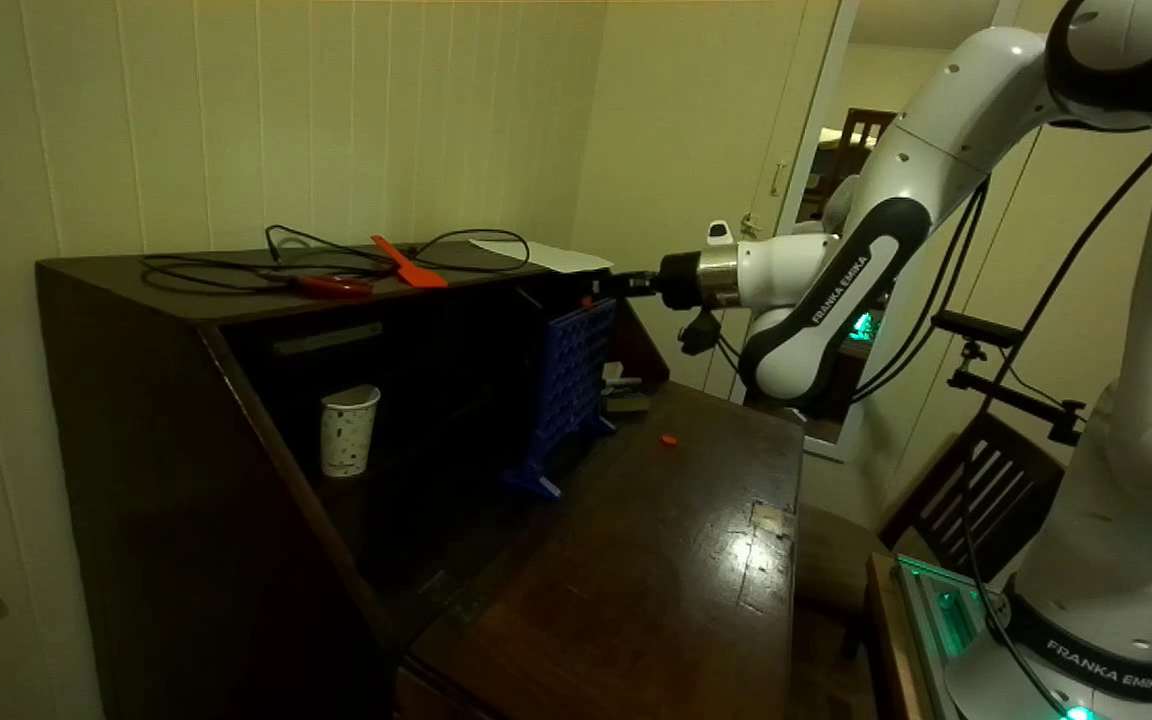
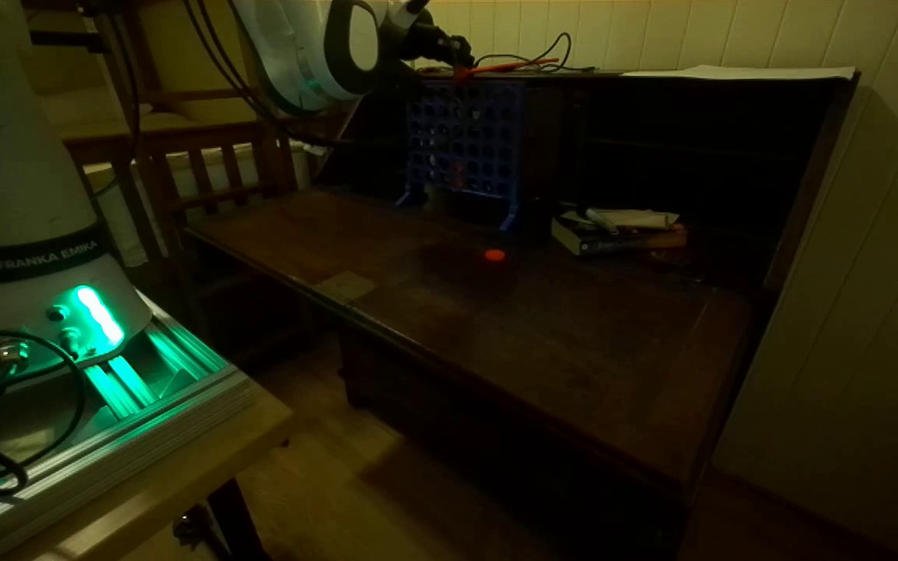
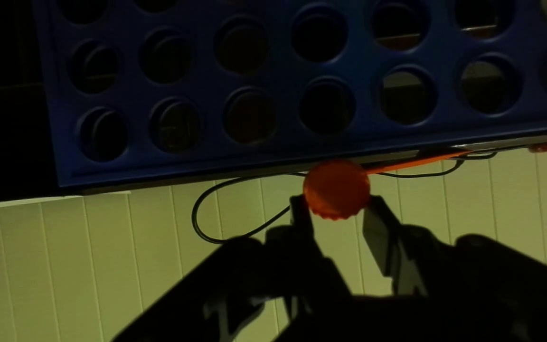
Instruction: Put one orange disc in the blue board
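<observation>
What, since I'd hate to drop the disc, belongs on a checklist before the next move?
1. Disc held by gripper: ok.
2. Board upright: ok.
3. Disc near the board's top: ok, in both exterior views.
4. Disc's face turned roughly like the board's: ok, wrist view.
5. Disc over a slot: cannot tell; slots don't show.
6. Ready to release: not ok, I'd judge; disc not yet in board.

Near the back edge of the dark brown wooden desktop [image 2: 558,327], the round-holed blue plastic board [image 3: 285,76] is cut off by the wrist view's top and right edges; that view's bottom edge cuts off the black two-fingered gripper [image 3: 336,204], blurred at its base. In an exterior view, a dim reddish patch [image 2: 457,175] inside or behind the board is too dark to place.
</observation>
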`<state>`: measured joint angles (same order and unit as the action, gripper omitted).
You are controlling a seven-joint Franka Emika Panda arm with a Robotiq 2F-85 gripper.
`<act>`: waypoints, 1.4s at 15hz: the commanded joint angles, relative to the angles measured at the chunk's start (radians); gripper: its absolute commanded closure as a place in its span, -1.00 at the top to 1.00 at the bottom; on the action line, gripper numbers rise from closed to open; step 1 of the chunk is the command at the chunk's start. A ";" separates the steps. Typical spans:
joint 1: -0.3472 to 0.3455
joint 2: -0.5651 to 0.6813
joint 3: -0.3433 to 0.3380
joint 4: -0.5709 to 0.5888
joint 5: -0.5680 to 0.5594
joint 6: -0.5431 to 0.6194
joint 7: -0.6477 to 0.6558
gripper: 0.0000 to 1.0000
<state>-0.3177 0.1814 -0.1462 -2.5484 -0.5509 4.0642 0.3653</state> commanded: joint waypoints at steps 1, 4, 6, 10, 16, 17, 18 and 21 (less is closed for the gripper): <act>0.011 0.019 0.004 0.020 0.023 -0.005 -0.016 -0.83; 0.010 0.025 0.006 0.020 0.020 -0.007 -0.016 -0.83; 0.009 0.028 0.006 0.020 0.023 -0.008 -0.019 -0.83; 0.010 0.028 0.006 0.021 0.021 -0.010 -0.021 -0.66; 0.010 0.024 0.010 0.020 0.010 -0.010 -0.014 0.65; 0.010 0.023 0.011 0.019 0.009 -0.008 -0.012 0.78; 0.010 0.022 0.011 0.018 0.010 -0.007 -0.013 0.94; 0.010 0.021 0.011 0.018 0.016 -0.005 -0.014 1.00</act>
<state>-0.3121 0.1981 -0.1384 -2.5464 -0.5509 4.0641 0.3586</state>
